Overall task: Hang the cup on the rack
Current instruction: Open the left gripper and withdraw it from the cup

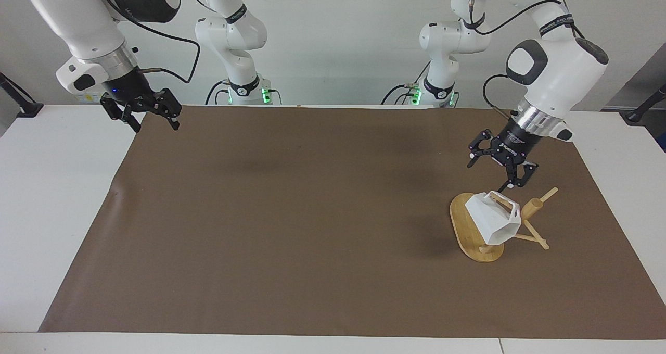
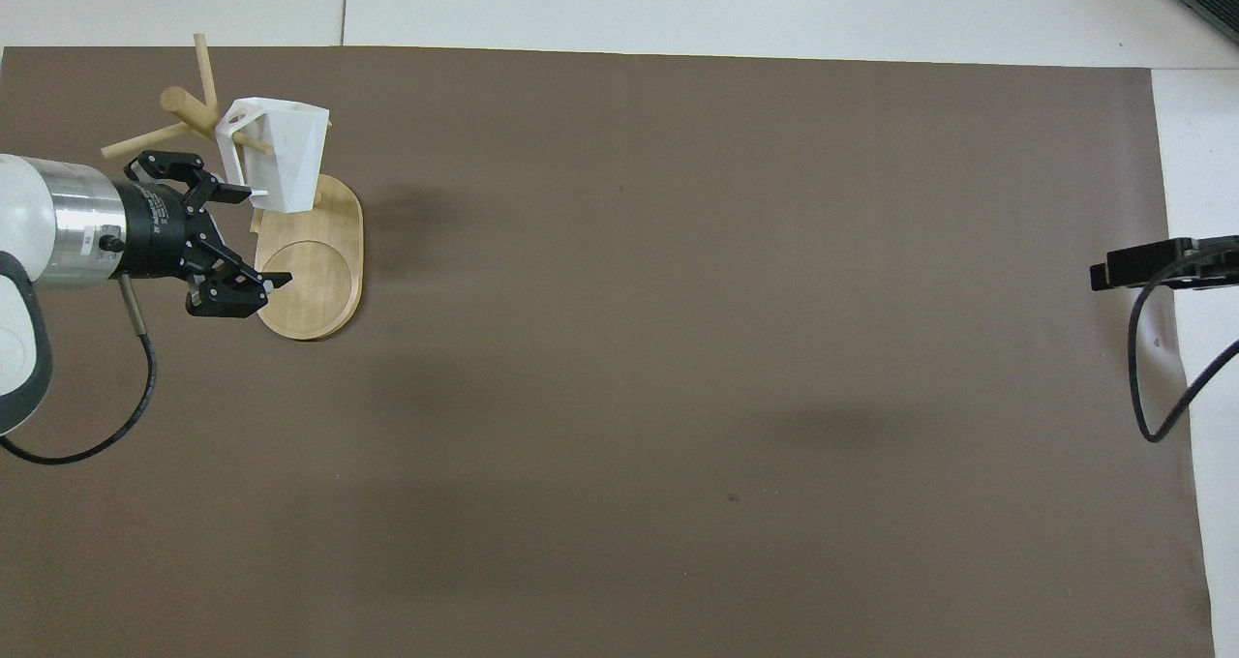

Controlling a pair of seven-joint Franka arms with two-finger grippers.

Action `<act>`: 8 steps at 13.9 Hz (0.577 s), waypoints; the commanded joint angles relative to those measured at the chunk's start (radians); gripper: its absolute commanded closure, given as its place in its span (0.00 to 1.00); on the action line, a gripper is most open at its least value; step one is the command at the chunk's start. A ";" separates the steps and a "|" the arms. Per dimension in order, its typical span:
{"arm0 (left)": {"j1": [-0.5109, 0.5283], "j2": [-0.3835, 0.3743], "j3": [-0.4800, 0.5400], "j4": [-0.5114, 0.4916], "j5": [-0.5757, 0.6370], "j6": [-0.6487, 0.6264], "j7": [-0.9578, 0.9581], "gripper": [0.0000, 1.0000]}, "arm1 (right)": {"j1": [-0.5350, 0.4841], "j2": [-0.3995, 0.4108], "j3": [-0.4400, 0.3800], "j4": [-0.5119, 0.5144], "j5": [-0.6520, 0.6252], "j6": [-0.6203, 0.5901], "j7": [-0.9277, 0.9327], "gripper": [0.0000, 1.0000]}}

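White cup [image 1: 492,223] hung by its handle on the rack [image 1: 525,224], so left end effector [image 1: 498,167] was spread; right end effector [image 1: 154,118], also spread, waited.

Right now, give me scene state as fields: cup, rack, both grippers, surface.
cup: white, hanging tilted by its handle on a rack peg, no gripper on it
rack: bamboo, upright on its oval base, toward the left arm's end of the table
left gripper: open, empty, above the rack
right gripper: open, empty, waits over the mat's edge
mat: brown
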 commanded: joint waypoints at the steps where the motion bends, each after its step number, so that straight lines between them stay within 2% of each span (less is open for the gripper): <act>1: 0.000 -0.029 0.002 0.034 0.016 -0.137 0.313 0.00 | -0.014 -0.021 0.012 -0.032 -0.025 0.026 0.062 0.00; 2: 0.005 -0.029 0.002 0.051 0.022 -0.180 0.424 0.00 | -0.014 -0.021 0.012 -0.032 -0.025 0.027 0.078 0.00; 4: 0.008 -0.029 0.000 0.074 0.120 -0.230 0.624 0.00 | -0.014 -0.021 0.012 -0.032 -0.025 0.027 0.075 0.00; 8: 0.023 -0.029 0.005 0.116 0.152 -0.302 0.957 0.00 | -0.021 -0.021 0.014 -0.031 -0.025 0.027 0.069 0.00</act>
